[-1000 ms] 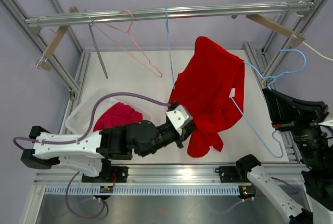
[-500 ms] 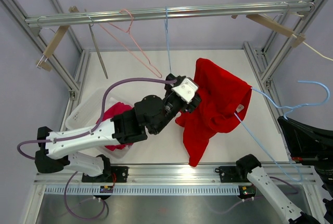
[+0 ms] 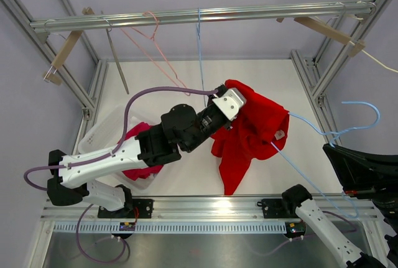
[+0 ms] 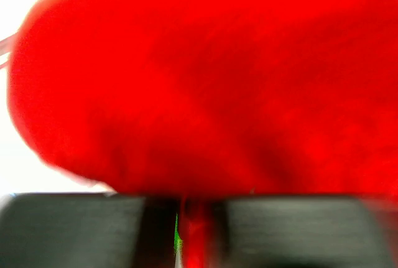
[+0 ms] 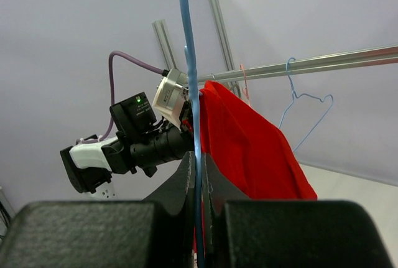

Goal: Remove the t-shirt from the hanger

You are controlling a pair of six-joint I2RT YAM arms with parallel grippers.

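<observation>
The t-shirt (image 3: 255,125) hangs bunched over the middle of the table, right of centre. Its long axis runs from the crumpled mass at the far end down to a narrow tail that points toward my bases. Its white neck label faces right, at the spot where the blue hanger (image 3: 298,168) enters the cloth. The hanger slants from the near right corner up and left into the shirt, and its hook curls out to the right, past the frame post.

From above, the shirt's whole outline shows, but my left fingertips are buried in its upper left edge. My left wrist camera shows only blurred red cloth filling the view, with a strip of it pinched between my two dark fingers (image 4: 267,231). So my left gripper (image 3: 239,101) is clamped on the shirt.

My right wrist view shows the hanger wire standing upright between the closed fingers of my right gripper (image 5: 199,212), which is clamped on it. The shirt drapes just right of that wire, with my left arm reaching in from the left and the rail (image 5: 323,63) behind.
</observation>
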